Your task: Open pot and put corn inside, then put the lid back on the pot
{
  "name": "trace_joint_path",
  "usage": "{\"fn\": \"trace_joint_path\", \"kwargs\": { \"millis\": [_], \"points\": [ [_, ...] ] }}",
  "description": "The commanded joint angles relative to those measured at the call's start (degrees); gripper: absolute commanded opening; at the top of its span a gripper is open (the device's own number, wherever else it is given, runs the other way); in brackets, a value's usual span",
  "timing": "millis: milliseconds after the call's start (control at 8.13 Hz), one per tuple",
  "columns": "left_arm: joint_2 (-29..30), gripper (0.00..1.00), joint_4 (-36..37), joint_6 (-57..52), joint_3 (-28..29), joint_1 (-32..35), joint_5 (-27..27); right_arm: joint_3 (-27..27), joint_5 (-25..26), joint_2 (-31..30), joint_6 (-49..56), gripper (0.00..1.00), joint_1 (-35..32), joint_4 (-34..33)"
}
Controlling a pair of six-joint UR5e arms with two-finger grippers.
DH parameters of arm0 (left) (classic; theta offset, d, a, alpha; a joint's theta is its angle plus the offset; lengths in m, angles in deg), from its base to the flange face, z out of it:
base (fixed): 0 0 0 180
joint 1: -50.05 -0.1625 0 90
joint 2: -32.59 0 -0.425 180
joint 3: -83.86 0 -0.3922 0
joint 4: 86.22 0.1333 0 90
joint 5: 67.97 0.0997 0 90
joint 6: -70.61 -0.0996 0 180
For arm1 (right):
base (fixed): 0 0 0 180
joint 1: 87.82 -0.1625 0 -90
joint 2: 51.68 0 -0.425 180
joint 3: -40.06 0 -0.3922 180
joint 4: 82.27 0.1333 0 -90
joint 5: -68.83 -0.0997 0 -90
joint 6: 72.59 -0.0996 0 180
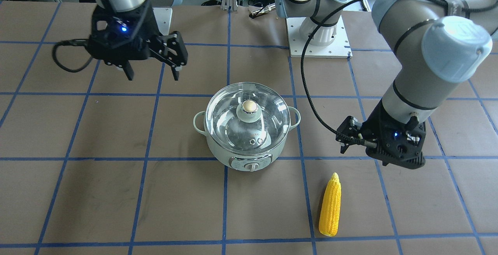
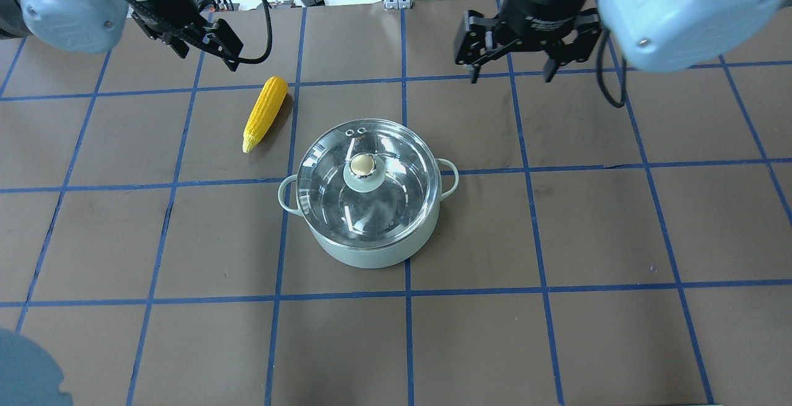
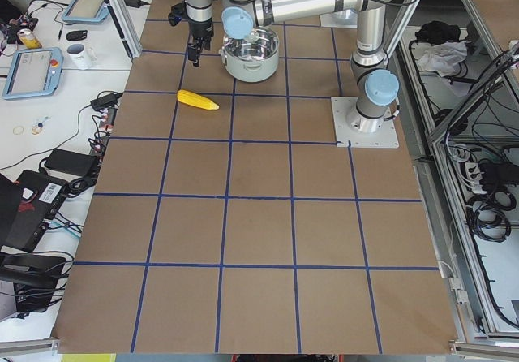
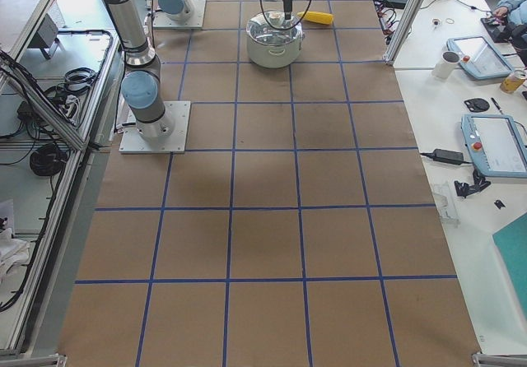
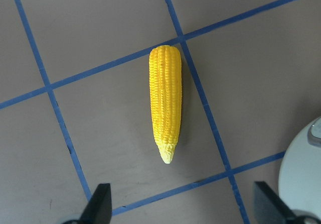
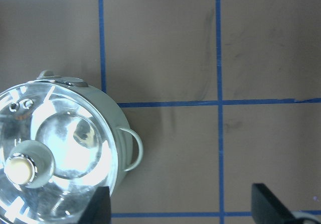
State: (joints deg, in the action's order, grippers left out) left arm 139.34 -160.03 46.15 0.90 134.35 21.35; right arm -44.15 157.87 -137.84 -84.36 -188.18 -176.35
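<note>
The mint-green pot [image 1: 233, 150] stands mid-table with the clear glass lid [image 1: 268, 119] on it, its beige knob [image 1: 249, 107] on top. The yellow corn [image 1: 330, 206] lies on the table beside the pot, also in the overhead view [image 2: 265, 112] and centred in the left wrist view [image 5: 165, 98]. My left gripper [image 1: 344, 142] hovers above the corn, open and empty, with both fingertips at the bottom of its wrist view. My right gripper [image 1: 153, 76] is open and empty, raised on the pot's other side. The right wrist view shows the lid [image 6: 65, 148] at its lower left.
The table is brown with a blue tape grid. The arm base plates [image 1: 319, 33] sit at the robot's edge. Operator desks with tablets and a mug [image 3: 81, 53] stand beyond the table's far side.
</note>
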Motion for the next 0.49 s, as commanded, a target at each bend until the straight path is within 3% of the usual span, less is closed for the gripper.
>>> {"fn": "trace_joint_path", "kwargs": {
  "millis": [0,123,369],
  "points": [
    [7.8,1.0,6.7,-0.7,-0.1,-0.2,-1.4,-0.5,-0.1,5.9,-10.2,1.0,-9.4,-7.1],
    [9.9,1.0,7.5,-0.9,-0.1,-0.2,-4.2,-1.7,-0.8,7.7,-13.3,1.0,-11.9,-10.0],
    [14.9,1.0,12.1,-1.1,-0.1,-0.3,-4.6,-4.1,-1.7,10.8,-17.7,1.0,-16.2,-16.6]
  ]
}}
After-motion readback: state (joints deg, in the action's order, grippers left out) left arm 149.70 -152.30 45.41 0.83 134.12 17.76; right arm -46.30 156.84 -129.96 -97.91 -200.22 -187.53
